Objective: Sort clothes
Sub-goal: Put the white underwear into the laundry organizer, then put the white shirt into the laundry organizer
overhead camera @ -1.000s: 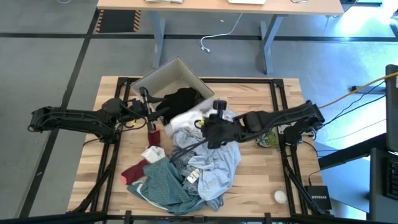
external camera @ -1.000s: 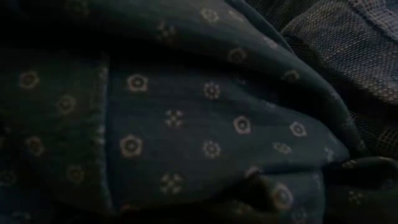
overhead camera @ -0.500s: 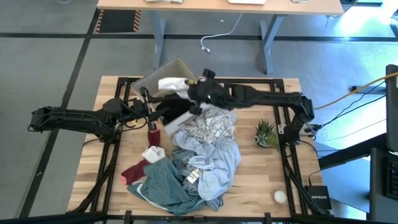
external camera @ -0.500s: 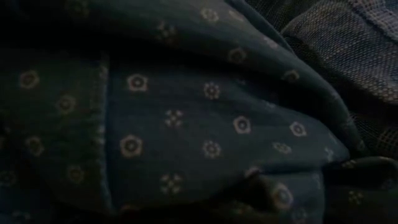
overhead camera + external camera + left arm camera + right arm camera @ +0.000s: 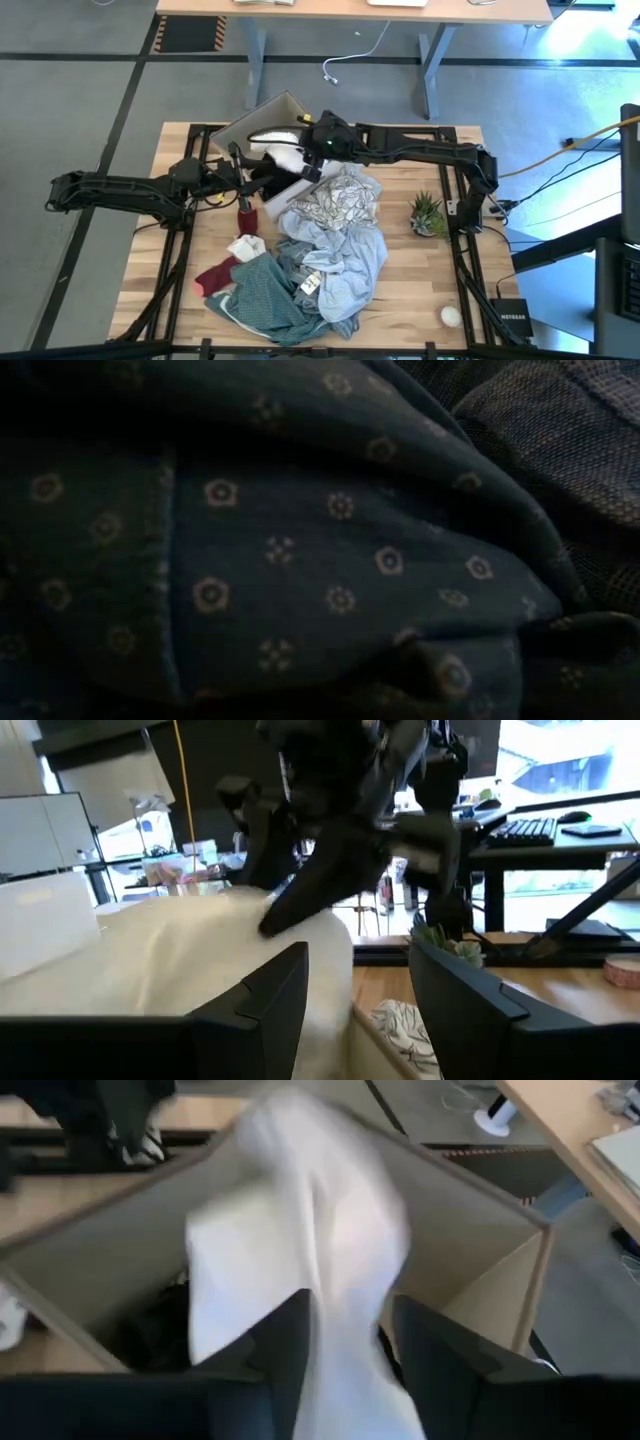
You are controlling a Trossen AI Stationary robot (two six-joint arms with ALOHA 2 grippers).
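Note:
My right gripper reaches over the beige cardboard box at the table's far side, opening to let go of a white garment. A black garment lies in the box. My left gripper is open at the box's near-left wall, its fingers level. The remaining clothes lie in a pile on the table: white patterned, light blue, teal-green, dark red, a small white piece. A dark patterned cloth fills the low view. My right gripper is letting go of the white garment from between its two fingers, which slant down from the table's right side. The cloth hangs slack below the fingers into the box, clear of the table. My left gripper: I cannot tell whether its fingers touch the box wall or the white cloth.
A small potted plant stands at the right of the pile. A small white ball lies near the front right corner. A dark red piece lies by the box's near corner. A black frame runs around the table.
My right gripper has gone from the middle of the pile toward the table's far left, to above the box, lifting the white garment clear of the pile. The white patterned garment beneath now shows. In the last half second the white cloth has sunk lower into the box.

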